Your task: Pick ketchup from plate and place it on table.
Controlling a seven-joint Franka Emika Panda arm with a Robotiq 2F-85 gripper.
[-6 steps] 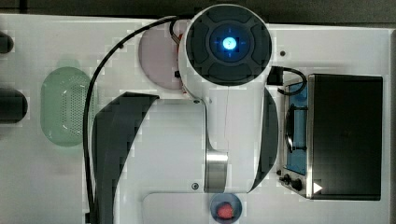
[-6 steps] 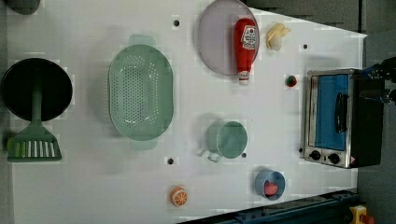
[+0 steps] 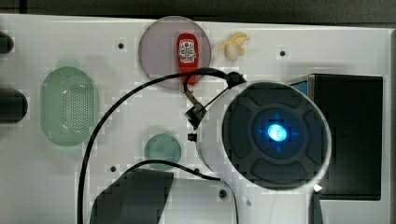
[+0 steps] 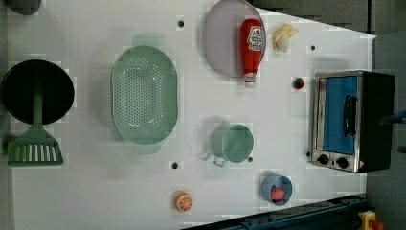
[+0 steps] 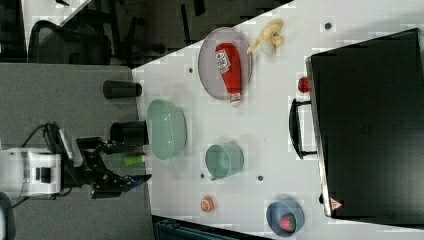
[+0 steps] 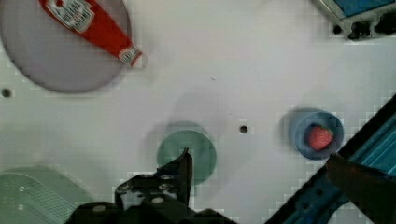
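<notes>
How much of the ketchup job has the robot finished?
Nothing looks done yet: the ketchup lies on the plate, its cap poking over the rim. The tool hangs open and empty, away from the bottle. Left to do: reach it, grab it, lift it and set it on the table.

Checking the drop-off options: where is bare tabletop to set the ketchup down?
Bare table lies between the plate, the green cup and the toaster oven. Crowded around the ketchup: banana and small red fruit.
</notes>
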